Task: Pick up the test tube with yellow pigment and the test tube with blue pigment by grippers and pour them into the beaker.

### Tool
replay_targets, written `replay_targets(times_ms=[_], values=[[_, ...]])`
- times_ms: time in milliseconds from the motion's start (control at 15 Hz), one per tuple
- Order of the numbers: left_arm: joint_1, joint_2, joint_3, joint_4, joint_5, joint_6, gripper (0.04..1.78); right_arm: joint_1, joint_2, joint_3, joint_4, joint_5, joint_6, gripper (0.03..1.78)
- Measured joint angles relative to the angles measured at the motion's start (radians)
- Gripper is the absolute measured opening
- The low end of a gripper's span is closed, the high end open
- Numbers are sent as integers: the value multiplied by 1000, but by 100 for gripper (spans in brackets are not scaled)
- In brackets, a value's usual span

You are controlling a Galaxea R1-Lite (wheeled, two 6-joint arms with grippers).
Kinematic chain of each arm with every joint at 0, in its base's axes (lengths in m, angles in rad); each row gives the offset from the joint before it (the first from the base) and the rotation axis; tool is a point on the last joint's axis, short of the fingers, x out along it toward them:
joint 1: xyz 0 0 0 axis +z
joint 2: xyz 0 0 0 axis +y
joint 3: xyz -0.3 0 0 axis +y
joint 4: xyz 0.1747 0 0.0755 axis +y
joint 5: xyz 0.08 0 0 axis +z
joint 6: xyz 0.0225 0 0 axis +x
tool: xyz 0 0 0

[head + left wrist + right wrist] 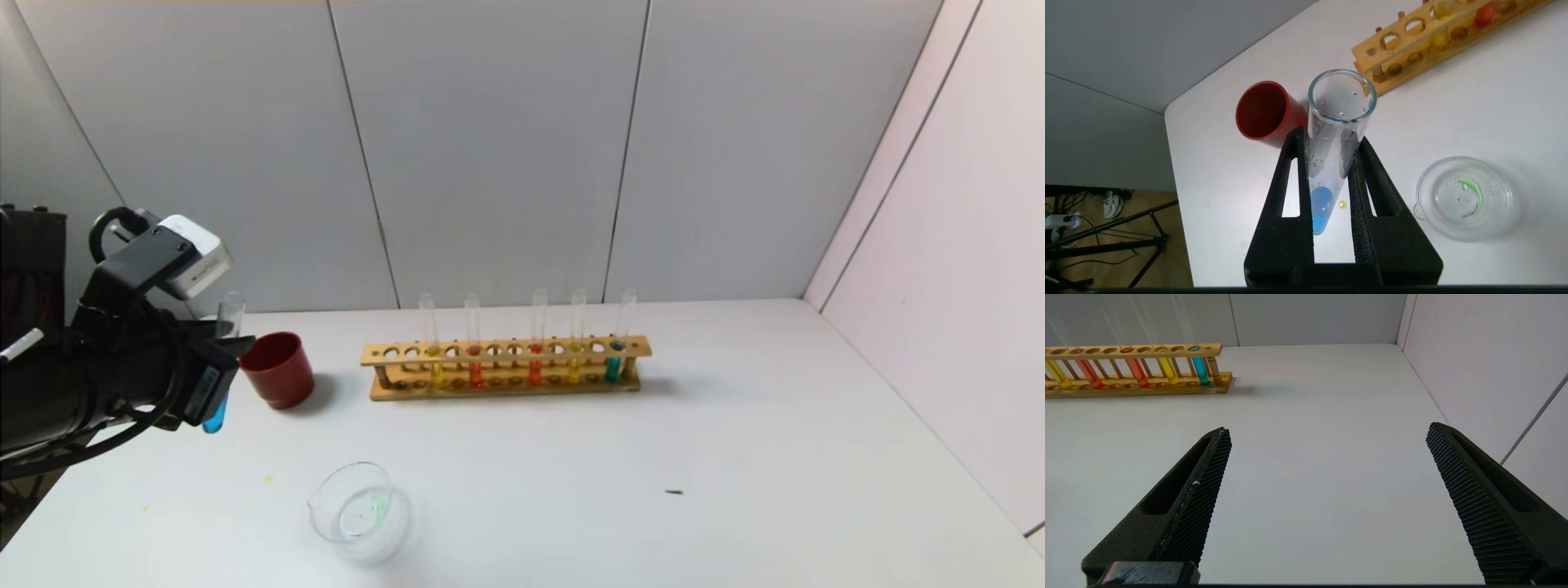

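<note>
Left pincer (1331, 163) is clamped mid-length on the blue tube (1331, 155), beaker (1466, 198) nearby on the counter (1453, 114). Thin, wet glass: likely light, slippery, fragile. Right pincer (1327, 490) gapes wide, holding nothing.

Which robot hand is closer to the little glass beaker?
The left. The left gripper, holding the test tube with blue pigment, hangs just beyond the beaker, near the red cup. The right gripper is open over bare table, off to the rack's right.

White table (735, 457) — rack (506, 367), cup (277, 369), beaker (359, 512)
</note>
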Motion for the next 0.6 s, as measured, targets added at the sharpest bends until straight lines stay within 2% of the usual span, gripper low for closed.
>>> replay_targets(times_ms=[400, 600], values=[[0, -50, 80, 37, 5, 58, 30, 0, 0, 0, 0, 0, 0, 174], [-21, -44, 114, 63, 103, 89, 30, 0, 0, 0, 0, 0, 0, 174]])
